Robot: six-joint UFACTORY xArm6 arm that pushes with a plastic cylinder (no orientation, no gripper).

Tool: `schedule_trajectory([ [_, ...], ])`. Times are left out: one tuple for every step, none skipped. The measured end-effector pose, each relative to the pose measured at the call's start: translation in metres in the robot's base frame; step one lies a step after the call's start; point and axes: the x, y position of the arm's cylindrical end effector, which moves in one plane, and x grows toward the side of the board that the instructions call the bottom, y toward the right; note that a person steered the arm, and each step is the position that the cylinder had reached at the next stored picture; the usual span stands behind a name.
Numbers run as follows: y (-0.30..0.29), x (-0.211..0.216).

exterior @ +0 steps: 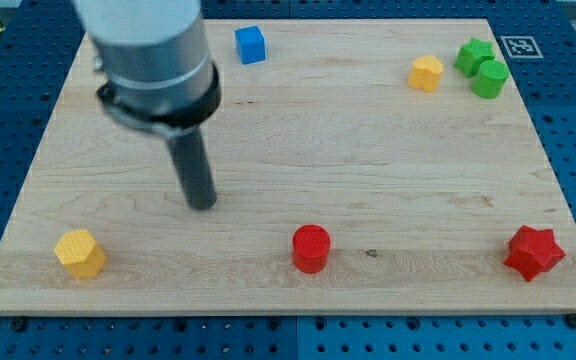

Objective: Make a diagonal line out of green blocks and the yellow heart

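Observation:
Two green blocks sit touching at the view's top right: a green star-like block (473, 55) and a green round block (490, 78) just below and right of it. The yellow heart (427, 73) lies a little to their left, apart from them. My tip (202, 205) rests on the board at the view's left centre, far from all three, with no block touching it. The arm's grey body hides part of the board's top left.
A blue cube (251, 44) sits at the top edge. A yellow hexagonal block (80, 253) lies bottom left, a red cylinder (311, 248) bottom centre, a red star (534, 252) bottom right. The wooden board (368, 160) lies on a blue pegboard.

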Motion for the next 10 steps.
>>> schedule_trajectory([
  [0.0,-0.07],
  [0.0,-0.093],
  [0.001,-0.094],
  [0.035,-0.121],
  [0.085,-0.129],
  [0.127,-0.162],
  [0.161,-0.218],
  [0.223,-0.275],
  [0.316,-0.285],
  [0.403,-0.266],
])
